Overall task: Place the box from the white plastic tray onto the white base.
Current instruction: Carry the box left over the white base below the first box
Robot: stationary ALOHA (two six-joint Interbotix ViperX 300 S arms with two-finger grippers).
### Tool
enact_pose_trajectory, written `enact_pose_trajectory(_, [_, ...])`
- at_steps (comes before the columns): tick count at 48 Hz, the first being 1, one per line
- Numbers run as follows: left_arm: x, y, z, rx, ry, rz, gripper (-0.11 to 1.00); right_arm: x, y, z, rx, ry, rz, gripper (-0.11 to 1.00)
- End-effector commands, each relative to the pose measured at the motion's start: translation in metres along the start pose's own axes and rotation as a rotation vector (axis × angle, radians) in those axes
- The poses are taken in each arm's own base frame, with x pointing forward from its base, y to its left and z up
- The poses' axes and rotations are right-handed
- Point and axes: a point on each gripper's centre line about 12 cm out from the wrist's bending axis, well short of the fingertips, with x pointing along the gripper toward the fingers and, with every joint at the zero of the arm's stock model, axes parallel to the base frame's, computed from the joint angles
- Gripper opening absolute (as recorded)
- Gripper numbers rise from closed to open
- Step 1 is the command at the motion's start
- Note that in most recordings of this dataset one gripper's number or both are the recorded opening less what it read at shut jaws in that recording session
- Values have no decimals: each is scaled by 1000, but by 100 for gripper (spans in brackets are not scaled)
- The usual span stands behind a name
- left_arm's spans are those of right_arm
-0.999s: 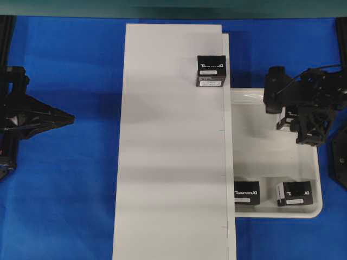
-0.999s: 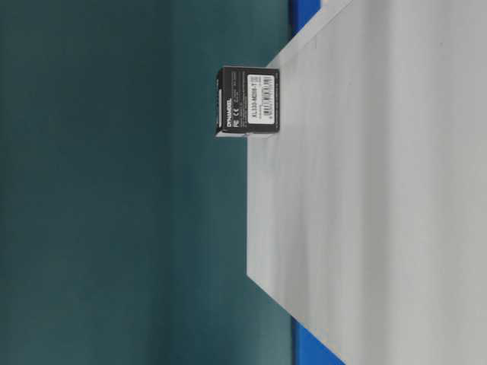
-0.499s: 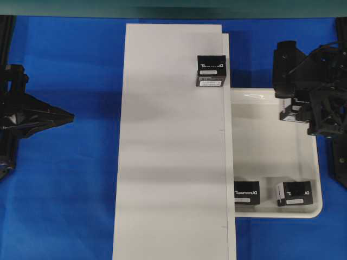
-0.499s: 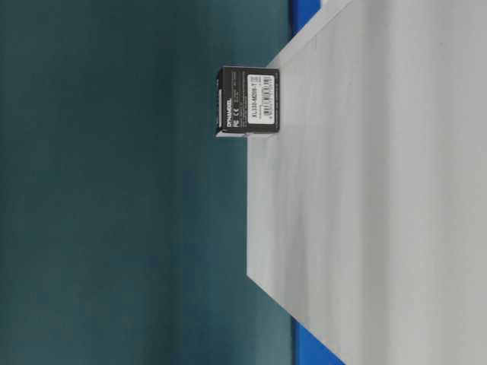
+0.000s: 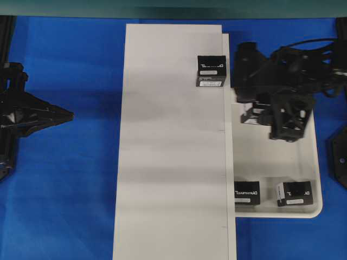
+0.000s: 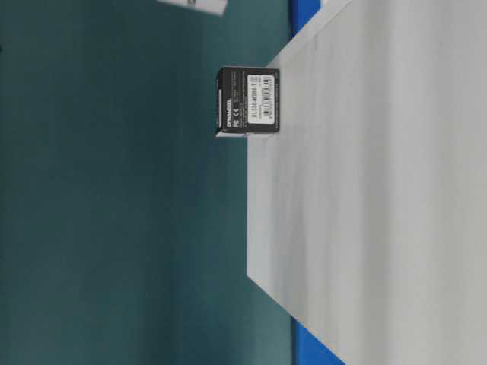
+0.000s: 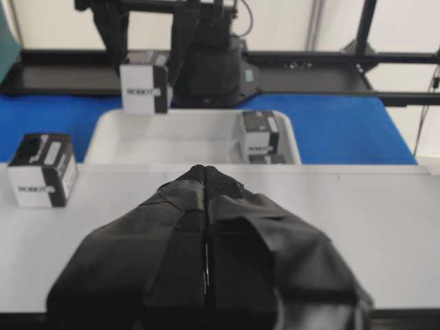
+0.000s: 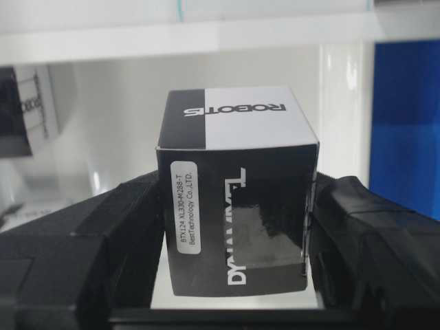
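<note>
box (image 8: 237,206) in right gripper (image 8: 234,240), seemingly airborne

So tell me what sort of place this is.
Probably a robotics lab bench: a blue-covered table, black metal framing behind it, and a right gripper holding a box over a white plastic tray.

Overhead looks straight down; table-level sideways; wrist views close, the left level, the right steeply down.

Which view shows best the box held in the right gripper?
Right wrist view: the held box fills it, clamped between both fingers. Overhead, the right gripper mostly hides it; the left wrist view shows it small; table-level, only a corner.
</note>
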Motion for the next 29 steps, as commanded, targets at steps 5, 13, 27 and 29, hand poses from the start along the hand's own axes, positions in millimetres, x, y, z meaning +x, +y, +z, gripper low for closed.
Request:
enact_pose_trajectory(5, [1, 0, 14, 0, -40, -2, -7, 10, 1, 23, -11, 23, 12, 61])
enact_pose_trajectory(13, [1, -2, 15, 2, -41, -11, -7, 18, 2, 38, -28, 42, 17, 61])
enact_pose_trajectory(27, [0, -6, 15, 2, -43, -29, -7, 27, 2, 62, -39, 90, 26, 61])
enact_pose_trajectory(29, [0, -7, 16, 2, -43, -32, -7, 30, 2, 65, -44, 104, 26, 61])
